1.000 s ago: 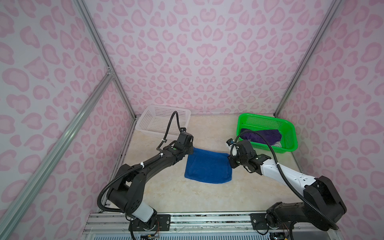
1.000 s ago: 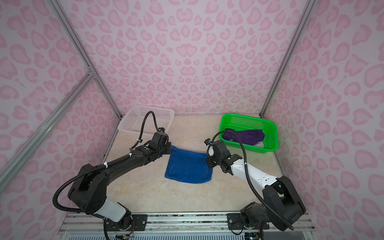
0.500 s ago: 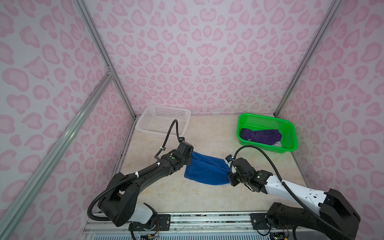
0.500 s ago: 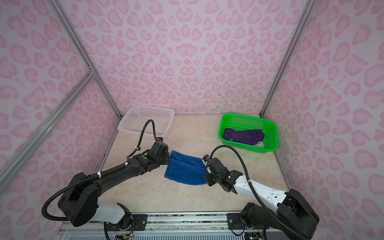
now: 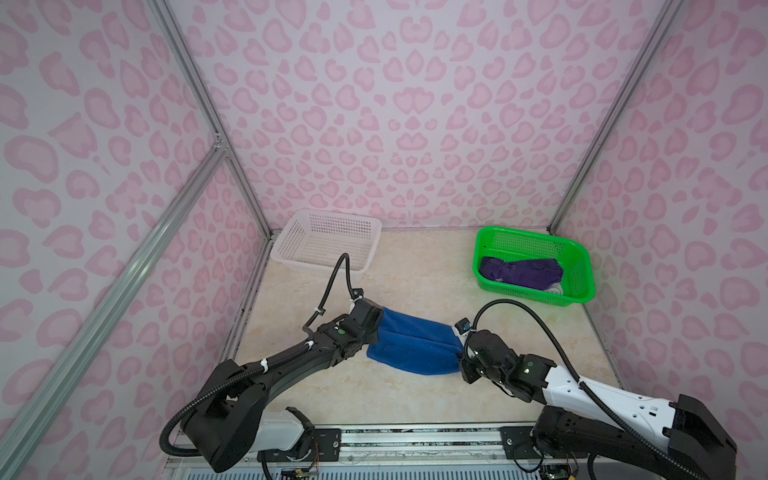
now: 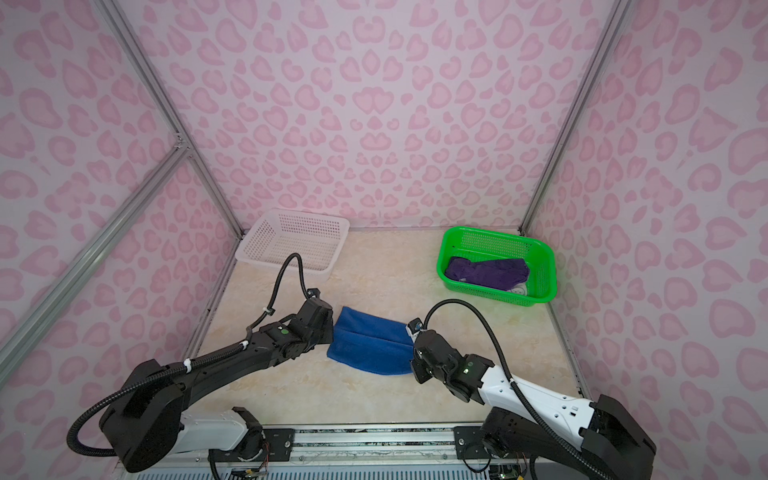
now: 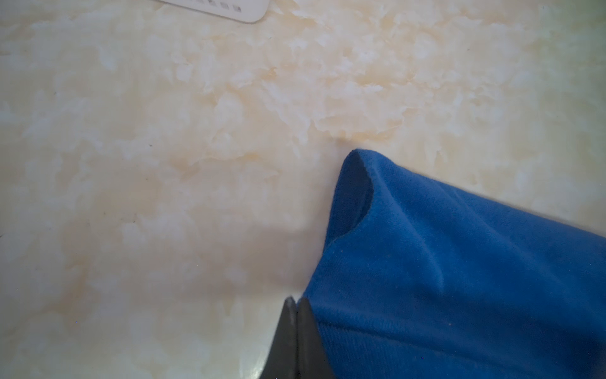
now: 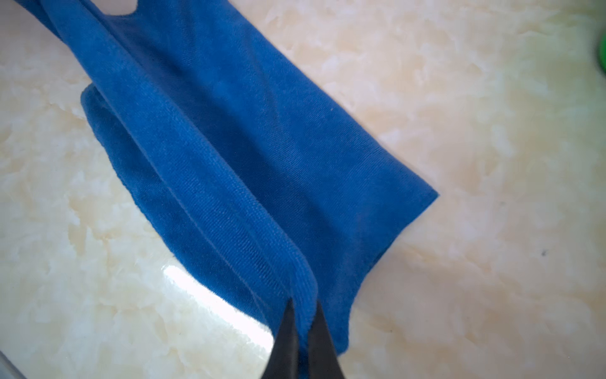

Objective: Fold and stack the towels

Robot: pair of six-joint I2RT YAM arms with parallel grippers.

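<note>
The blue towel (image 5: 411, 343) (image 6: 370, 345) lies mid-table, doubled over on itself with a loose ridge along its length. My left gripper (image 5: 372, 334) (image 7: 296, 300) is shut at the towel's left end, and the cloth (image 7: 459, 279) rises up to its fingers. My right gripper (image 5: 462, 350) (image 8: 303, 305) is shut on a fold of the towel's right end (image 8: 229, 164). The purple towel (image 5: 521, 272) (image 6: 488, 272) lies crumpled in the green basket (image 5: 536, 297) (image 6: 494, 295), with a bit of pale cloth (image 5: 555, 289) showing under it.
A white perforated basket (image 5: 291, 245) (image 6: 257, 245) stands at the back left, with its corner (image 7: 236, 10) showing in the left wrist view. Pink patterned walls close in the marbled table (image 5: 415, 266) on three sides. A metal rail (image 5: 415, 436) runs along the front.
Both grippers have come toward the front of the table with the towel's far edge. The blue towel, held up between both grippers a second ago, is now doubled over.
</note>
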